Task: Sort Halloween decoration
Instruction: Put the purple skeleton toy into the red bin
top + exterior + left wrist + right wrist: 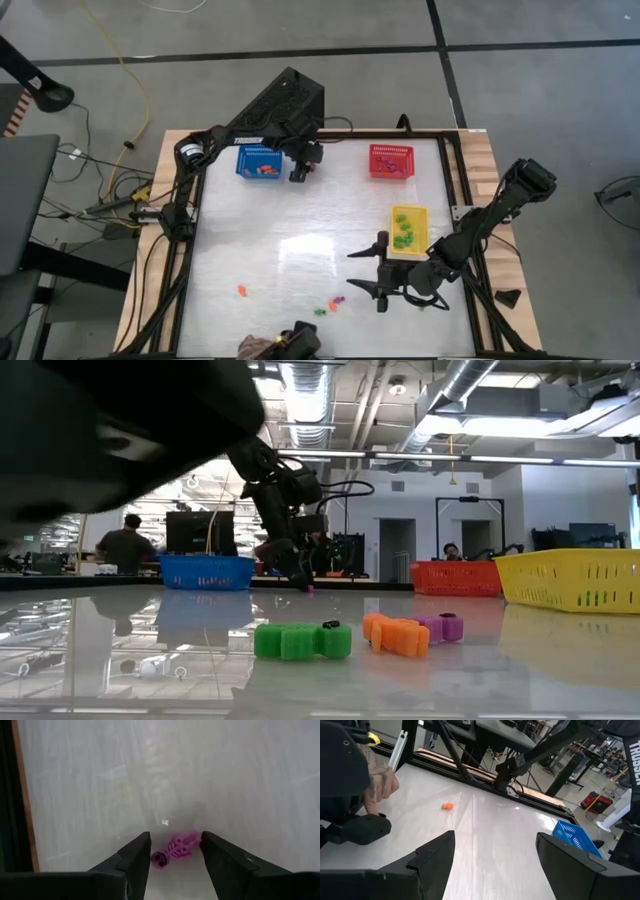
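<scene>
On the table (300,240), one basket (259,161) sits at the far left with the left gripper (300,174) just beside it over a trinket (175,849), another basket (390,161) stands far right, a third (409,230) lies nearer, and loose trinkets (330,302) lie along the near edge beside the right gripper (380,282).

High view straight down over whole table (300,250); low view level at tabletop; both share blue basket (258,160).

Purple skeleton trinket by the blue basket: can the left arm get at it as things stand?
Probably yes. The left gripper is open with its fingers straddling the purple skeleton trinket on the bare table. Nothing lies between them, and the blue basket sits off to one side.
</scene>
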